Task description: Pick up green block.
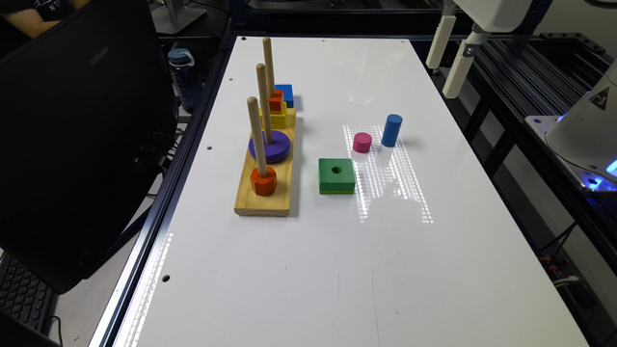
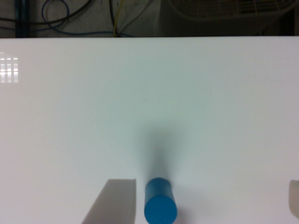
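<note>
item: green block [image 1: 336, 175]. flat square wooden piece with a round centre hole, lying flat on the white worktop [image 1: 308, 270] about midway along its length, untouched and free on all sides. the wooden peg base [image 1: 266, 185] sits near it toward the exterior view's left; the pink cylinder [image 1: 362, 142] stands just beyond its far corner, apart from it.

item: gripper [image 1: 449, 57]. raised high over the far edge of the worktop on the exterior view's right, well apart from the green block. the wrist view shows one finger [image 2: 112, 201] and the edge of the other at the opposite border, a wide gap between them: jaws spread, holding nothing.

item: blue cylinder [image 1: 391, 130]. upright, near the pink cylinder; in the wrist view it stands [image 2: 160, 203] just beside one finger.

other stock: purple ring [image 1: 270, 147] and orange nut [image 1: 263, 181] on the pegs; yellow, orange and blue blocks stacked at the base's far end.

step in hand: approach, judged barely begun. handling note: carry the gripper over both cylinders at height, centre it above the block's hole, square the fingers to two opposite flat sides, then descend straight. choosing the sides facing the near and far ends of the worktop would likely keep the fingers off the pink cylinder. close low on the side walls, since the block is thin.
</note>
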`<act>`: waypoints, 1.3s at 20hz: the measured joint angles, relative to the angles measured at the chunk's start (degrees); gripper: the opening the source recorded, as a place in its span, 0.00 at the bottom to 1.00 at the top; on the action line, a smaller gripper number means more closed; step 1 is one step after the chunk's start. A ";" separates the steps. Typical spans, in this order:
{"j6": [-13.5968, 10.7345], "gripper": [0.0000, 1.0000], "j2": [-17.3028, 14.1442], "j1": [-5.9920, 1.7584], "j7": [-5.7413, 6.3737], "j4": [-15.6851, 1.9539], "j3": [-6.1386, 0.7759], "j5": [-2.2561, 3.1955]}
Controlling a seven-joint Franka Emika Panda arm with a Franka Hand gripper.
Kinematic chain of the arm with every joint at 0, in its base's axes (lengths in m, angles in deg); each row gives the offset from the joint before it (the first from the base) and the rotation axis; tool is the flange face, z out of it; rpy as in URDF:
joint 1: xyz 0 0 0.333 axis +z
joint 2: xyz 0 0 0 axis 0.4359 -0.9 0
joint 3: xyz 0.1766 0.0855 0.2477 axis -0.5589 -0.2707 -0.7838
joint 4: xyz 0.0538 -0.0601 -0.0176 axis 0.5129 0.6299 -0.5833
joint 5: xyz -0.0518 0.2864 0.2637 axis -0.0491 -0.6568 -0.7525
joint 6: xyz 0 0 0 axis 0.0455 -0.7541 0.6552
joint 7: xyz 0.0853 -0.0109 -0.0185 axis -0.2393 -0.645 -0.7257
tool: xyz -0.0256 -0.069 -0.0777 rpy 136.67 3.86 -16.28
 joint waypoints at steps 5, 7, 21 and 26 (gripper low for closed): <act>0.17 1.00 -1.88 0.00 0.00 -1.67 0.00 0.00; 0.49 1.00 -2.83 0.00 0.00 -2.29 0.00 0.00; 1.42 1.00 -7.93 0.03 0.01 -6.43 -0.18 -0.02; 1.43 1.00 -10.51 0.03 0.01 -9.02 -0.21 -0.02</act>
